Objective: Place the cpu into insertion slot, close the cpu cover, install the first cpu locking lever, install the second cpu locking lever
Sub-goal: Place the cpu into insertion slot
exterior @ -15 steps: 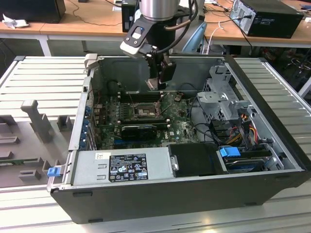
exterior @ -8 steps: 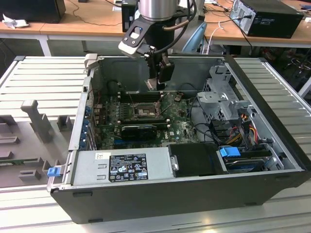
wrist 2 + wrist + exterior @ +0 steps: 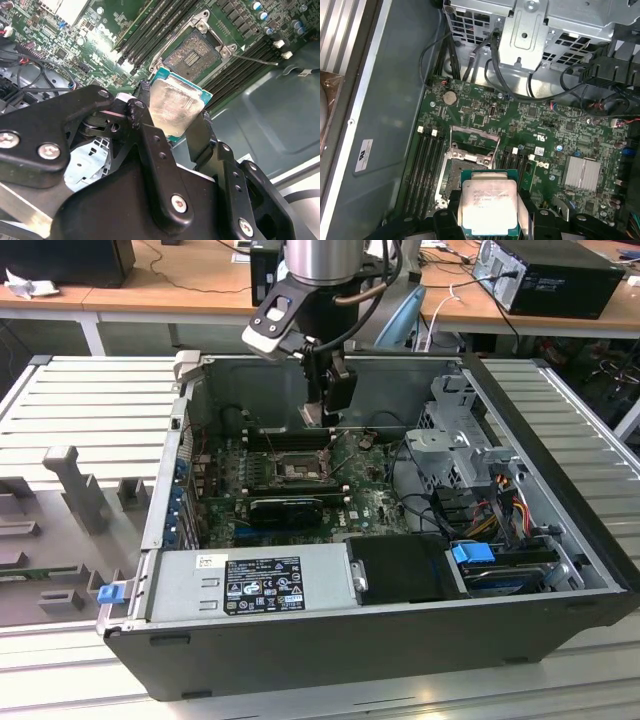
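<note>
The gripper (image 3: 174,112) is clamped on the cpu (image 3: 487,206), hovering close to the empty insertion slot (image 3: 197,47). Nothing's seated yet; cpu cover (image 3: 472,134) looks flipped open, I think.

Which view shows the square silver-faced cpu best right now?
First wrist view: the square silver-faced cpu faces the camera squarely. Second wrist view shows it tilted, partly covered; exterior view, just a pale sliver.

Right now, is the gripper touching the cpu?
Touching. In the second wrist view the gripper clamps the cpu by two opposite edges.
</note>
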